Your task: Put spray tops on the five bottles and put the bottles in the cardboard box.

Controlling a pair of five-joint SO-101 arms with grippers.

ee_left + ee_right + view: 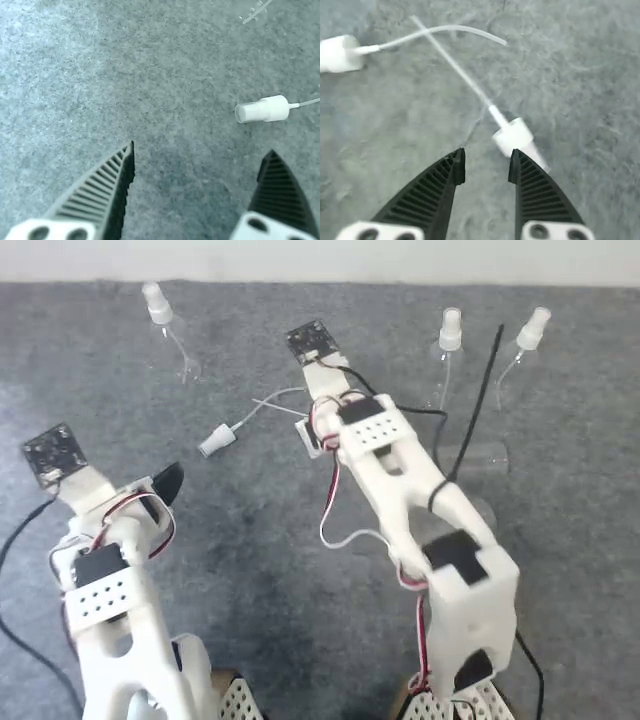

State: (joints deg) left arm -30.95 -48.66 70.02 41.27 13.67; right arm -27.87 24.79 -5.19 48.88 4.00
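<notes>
Currently, on the grey felt table [250, 570], your right gripper [487, 152] hangs narrowly parted, nothing clamped; left gripper [201, 149] gapes wide. The white plastic spray top with thin dip tube [512, 136] lies just outside the jaws: widen, recentre over its collar, then close.

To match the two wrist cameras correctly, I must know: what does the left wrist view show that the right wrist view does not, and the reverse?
Only the left wrist view: the left gripper, jaws wide open. Only the right wrist view: the right gripper, jaws narrowly open, and a second spray top lying beside one fingertip. Both: one loose spray top lying on its side with its thin tube attached, and the grey carpet under everything.
</notes>
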